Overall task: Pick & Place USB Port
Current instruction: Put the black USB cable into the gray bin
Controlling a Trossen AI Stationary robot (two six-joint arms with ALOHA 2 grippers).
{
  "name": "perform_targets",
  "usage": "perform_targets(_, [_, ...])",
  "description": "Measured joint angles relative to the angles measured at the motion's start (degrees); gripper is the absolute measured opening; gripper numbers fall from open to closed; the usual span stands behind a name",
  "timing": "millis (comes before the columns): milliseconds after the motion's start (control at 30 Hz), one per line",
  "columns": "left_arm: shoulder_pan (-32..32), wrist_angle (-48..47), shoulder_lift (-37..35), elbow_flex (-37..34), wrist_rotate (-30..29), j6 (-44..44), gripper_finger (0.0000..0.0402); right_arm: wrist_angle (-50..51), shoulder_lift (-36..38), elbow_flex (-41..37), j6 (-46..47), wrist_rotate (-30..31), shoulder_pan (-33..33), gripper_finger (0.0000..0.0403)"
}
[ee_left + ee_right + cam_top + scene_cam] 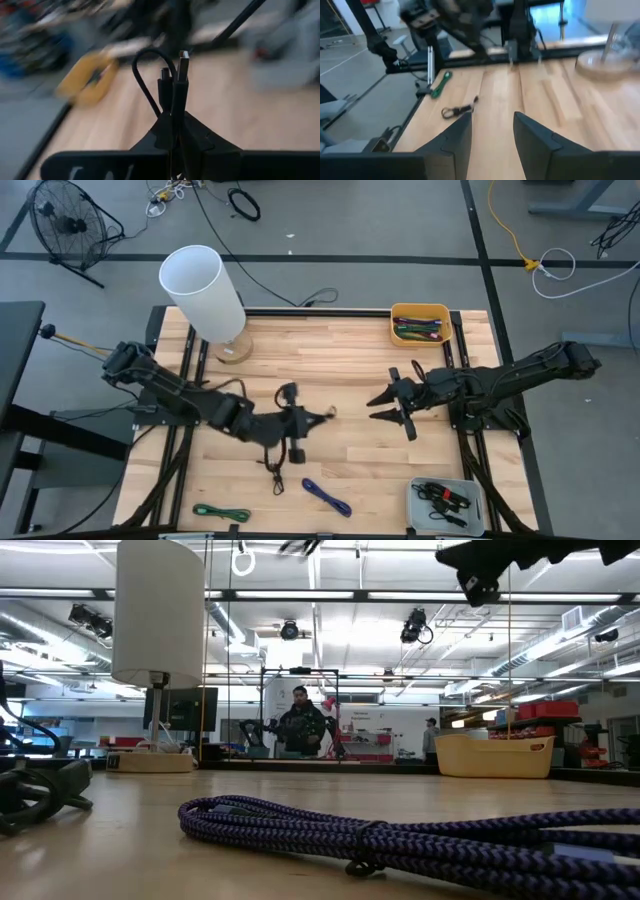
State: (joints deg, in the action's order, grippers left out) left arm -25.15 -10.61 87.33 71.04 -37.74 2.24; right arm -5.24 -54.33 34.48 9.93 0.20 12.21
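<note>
Now the left gripper (172, 130) clenches a black USB cable (172, 85).
Right gripper (385, 405), fingers spread empty, hovers mid-tabletop (360, 470).

You have bare bench (350, 370) between both arms; the lamp (205, 295) blocks the far left corner.

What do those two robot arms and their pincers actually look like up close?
Both arms are dark, nearly black, built of slim jointed segments, one rising from each side of the wooden table. Each ends in a two-finger pincer. The right gripper has flat, wedge-shaped matte black fingers with angled edges. The left gripper has the same black angular fingers. Dark cables trail along the left arm's base.
</note>
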Motion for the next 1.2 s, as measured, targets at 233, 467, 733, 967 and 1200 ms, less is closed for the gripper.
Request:
perform_targets(233, [7.9,9.7,0.0,0.1,12.5,-2.9,0.0017,-6.8,0.0,0.0,-4.8,0.3,0.0,0.0144])
perform_targets(467, [12.1,18.1,3.2,0.1,20.6,-2.6,0.0017,-9.4,0.0,0.0,-7.0,1.9,0.0,0.0144])
perform_targets(733, [14.0,23.0,7.6,0.0,22.5,-2.8,0.0017,-9.8,-0.3,0.0,-6.1,1.9,0.0,0.0144])
perform_targets(967, [15.0,26.6,8.4,0.0,25.3,-2.5,0.0017,-11.9,-1.5,0.0,-6.5,2.0,0.0,0.0144])
perform_targets(1200, [15.0,27.9,8.4,0.0,26.9,-2.5,0.0017,-15.6,-3.5,0.0,-7.9,5.6,0.0,0.0144])
